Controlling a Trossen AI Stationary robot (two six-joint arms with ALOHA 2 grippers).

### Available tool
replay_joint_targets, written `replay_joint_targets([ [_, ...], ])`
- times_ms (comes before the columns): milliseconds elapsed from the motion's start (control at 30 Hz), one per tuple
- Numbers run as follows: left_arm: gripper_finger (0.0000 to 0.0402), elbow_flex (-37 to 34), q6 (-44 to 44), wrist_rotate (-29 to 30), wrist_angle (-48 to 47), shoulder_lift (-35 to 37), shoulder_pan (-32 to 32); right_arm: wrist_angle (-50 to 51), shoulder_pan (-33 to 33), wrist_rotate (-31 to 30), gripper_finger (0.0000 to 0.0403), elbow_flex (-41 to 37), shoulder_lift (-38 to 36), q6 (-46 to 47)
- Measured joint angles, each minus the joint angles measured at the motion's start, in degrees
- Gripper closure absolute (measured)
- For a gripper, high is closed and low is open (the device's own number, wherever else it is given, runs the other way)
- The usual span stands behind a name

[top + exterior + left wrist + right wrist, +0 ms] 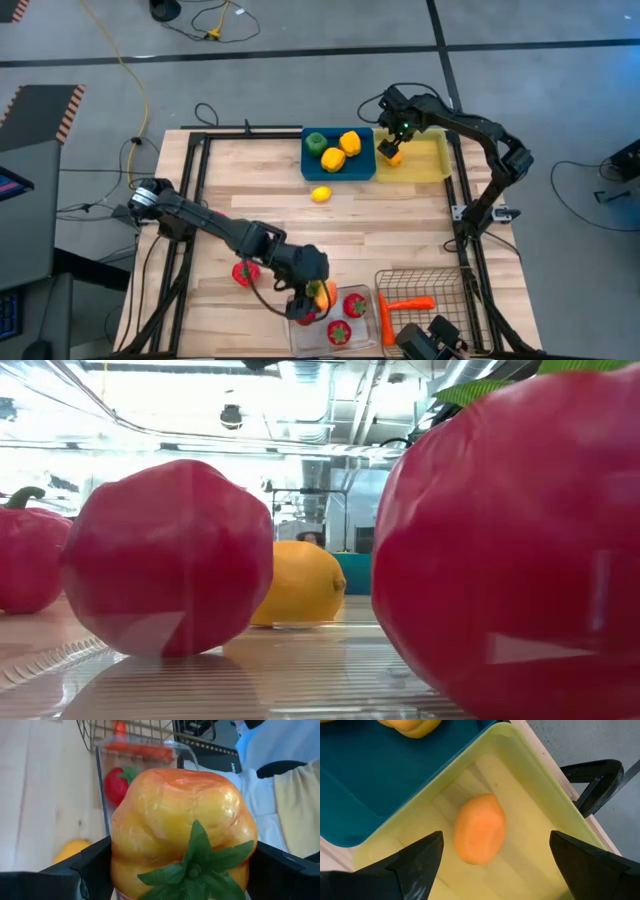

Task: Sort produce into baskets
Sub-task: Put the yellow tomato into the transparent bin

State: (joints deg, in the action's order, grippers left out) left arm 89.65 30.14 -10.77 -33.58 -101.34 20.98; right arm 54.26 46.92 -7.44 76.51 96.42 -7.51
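Produce is partly sorted already: in the high view the blue tray (338, 172) at the far edge of the surface holds a green pepper (316, 143) and two yellow peppers (340, 151), and the clear bin (300, 338) at the near edge holds red berries (347, 318). My left gripper (318, 294) is over the far rim of the clear bin, and its jaws stand wide around an orange-yellow pepper (182, 827); in my left wrist view it fills the space between both jaws and I judge it is grasped, though the contact itself I cannot see. This pepper shows its green stem and leaves toward my wrist camera, so its long axis runs away from the camera and its rounded bottom points outward toward the bin and the wire-mesh basket (452, 283), where a carrot (408, 302) lies. My right gripper (492, 852) hovers over the yellow tray (542, 795) in the far right corner, its jaws released and wide on either side of an orange (479, 828) that lies free on the tray floor, its longer side going slantwise across the tray. For the step in hand, I think I should first decide which basket takes this pepper, since the clear bin has only red berries; then lower it gently and release only when it rests. A lemon (321, 194) just near the blue tray and a red pepper (246, 273) near the left arm wait on the wood.
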Motion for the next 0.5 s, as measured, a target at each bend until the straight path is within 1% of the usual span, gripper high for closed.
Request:
replay_joint_targets([
  [100,0.0071,-0.55,1.81,1.52,0.07,0.00,1.67,0.00,0.00,0.00,0.0010,0.00,0.00,0.00],
  [300,0.0070,-3.64,1.89,2.06,1.84,-0.04,3.94,-0.21,0.00,0.00,0.0010,0.00,0.00,0.00],
  [500,0.0070,-7.62,5.07,2.65,2.55,-0.07,4.52,-0.33,0.00,0.00,0.0010,0.00,0.00,-0.01],
])
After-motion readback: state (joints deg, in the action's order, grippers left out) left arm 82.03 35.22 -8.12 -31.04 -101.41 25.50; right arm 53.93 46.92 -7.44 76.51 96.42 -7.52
